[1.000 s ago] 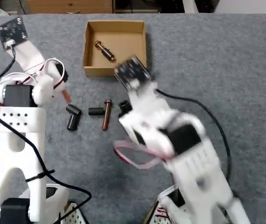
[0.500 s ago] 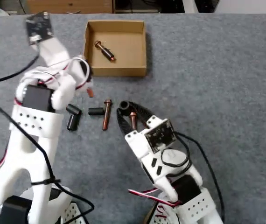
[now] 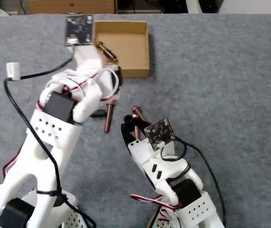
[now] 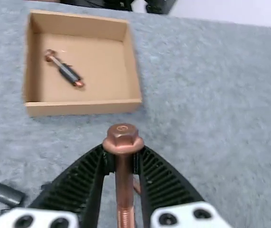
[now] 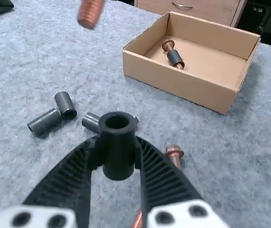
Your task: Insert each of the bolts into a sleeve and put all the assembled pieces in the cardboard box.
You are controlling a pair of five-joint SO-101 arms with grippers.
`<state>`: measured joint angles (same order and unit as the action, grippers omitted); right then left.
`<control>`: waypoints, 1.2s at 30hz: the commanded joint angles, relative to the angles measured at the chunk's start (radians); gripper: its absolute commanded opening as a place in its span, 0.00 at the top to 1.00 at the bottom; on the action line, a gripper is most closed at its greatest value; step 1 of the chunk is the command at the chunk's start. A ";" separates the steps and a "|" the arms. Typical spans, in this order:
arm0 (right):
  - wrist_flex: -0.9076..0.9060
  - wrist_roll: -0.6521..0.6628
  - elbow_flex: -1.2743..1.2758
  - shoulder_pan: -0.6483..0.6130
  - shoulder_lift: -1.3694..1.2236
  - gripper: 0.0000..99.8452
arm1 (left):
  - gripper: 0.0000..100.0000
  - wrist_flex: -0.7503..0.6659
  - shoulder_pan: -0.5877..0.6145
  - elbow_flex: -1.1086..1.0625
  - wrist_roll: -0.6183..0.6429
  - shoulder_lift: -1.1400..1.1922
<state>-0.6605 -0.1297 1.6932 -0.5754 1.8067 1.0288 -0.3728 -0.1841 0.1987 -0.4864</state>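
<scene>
The left hand point(image 4: 122, 159) is gripping a copper-coloured bolt point(image 4: 121, 141) with a hexagonal head, closed tight on its shank, above the grey table point(image 4: 221, 95) near the cardboard box point(image 4: 83, 107), while the right hand point(image 5: 117, 151) is clamping a short black hollow sleeve point(image 5: 117, 127) nearby.

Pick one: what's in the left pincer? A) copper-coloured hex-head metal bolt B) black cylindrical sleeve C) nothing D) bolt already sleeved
A: the left wrist view shows the left pincer shut on a bare copper-coloured hex-head metal bolt, head up; the black cylindrical sleeve is in the right pincer.
</scene>
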 commanded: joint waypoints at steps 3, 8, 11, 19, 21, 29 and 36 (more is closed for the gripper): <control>-0.002 -0.014 -0.030 -0.007 0.090 1.00 | 0.98 -0.081 -0.044 -0.061 0.000 -0.038; -0.028 -0.026 -0.101 -0.007 0.085 1.00 | 0.98 -0.150 -0.035 -0.138 0.055 -0.082; -0.028 -0.071 -0.128 -0.007 0.082 1.00 | 0.98 -0.169 -0.037 -0.176 0.057 -0.153; -0.064 -0.074 -0.137 -0.090 0.082 1.00 | 0.98 -0.310 0.015 -0.298 0.006 -0.217; -0.063 -0.066 -0.136 -0.093 0.082 1.00 | 0.98 -0.333 0.015 -0.324 -0.057 -0.220; 0.095 0.006 -0.050 -0.079 0.079 1.00 | 0.98 -0.496 0.025 -0.462 -0.087 -0.375; 0.132 0.040 -0.042 -0.064 0.079 1.00 | 0.98 -0.529 0.052 -0.503 -0.203 -0.394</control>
<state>-0.5762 -0.1066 1.6533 -0.6521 1.8067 0.5301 -0.3314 -0.6920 0.0269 -0.8485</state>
